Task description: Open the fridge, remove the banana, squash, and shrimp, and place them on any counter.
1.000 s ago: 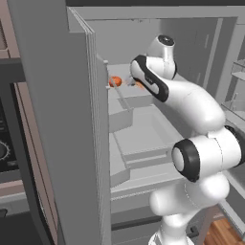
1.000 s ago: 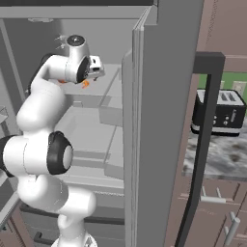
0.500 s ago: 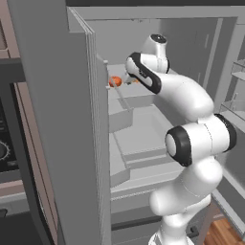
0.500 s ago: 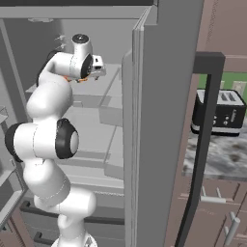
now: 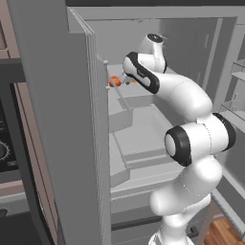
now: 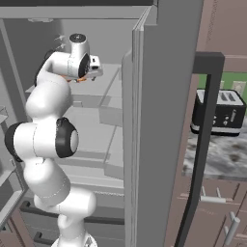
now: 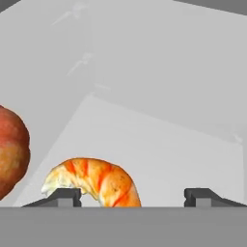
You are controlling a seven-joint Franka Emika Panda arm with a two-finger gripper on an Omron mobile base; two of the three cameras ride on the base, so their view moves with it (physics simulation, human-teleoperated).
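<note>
Hand view: the hand [image 7: 132, 197] faces the rear of a pale upper shelf [image 7: 159, 149] inside the fridge [image 5: 62, 119]. Its two dark fingertips [image 7: 65, 195] rise at 7 and 5 o'clock, set wide apart with nothing between them in contact on both sides. The shrimp [image 7: 94, 182], curled and orange with pale bands, lies on the shelf just ahead of the 7 o'clock fingertip, its arched back toward 12 o'clock; whether it touches that fingertip cannot be told. The squash [image 7: 12, 149], a rounded orange-red body cut by the frame edge, sits at 9 o'clock, just beside the shrimp.

Left base view: the white arm rises from 5 o'clock and reaches into the open fridge toward 11 o'clock. A small orange-red item, apparently the squash [image 5: 115, 82], shows on the upper shelf just beyond the wrist; a dark fingertip shows just left of the wrist. The open left door fills the frame from 9 to 7 o'clock.

Right base view: the arm rises from 7 o'clock, the hand [image 6: 94, 67] at 10 o'clock over the same shelf, with a sliver of orange beneath it. This view adds the tabletop [image 6: 219, 154], marbled grey, at 3 o'clock beyond the open right door, bearing a black toaster [image 6: 219, 112]
</note>
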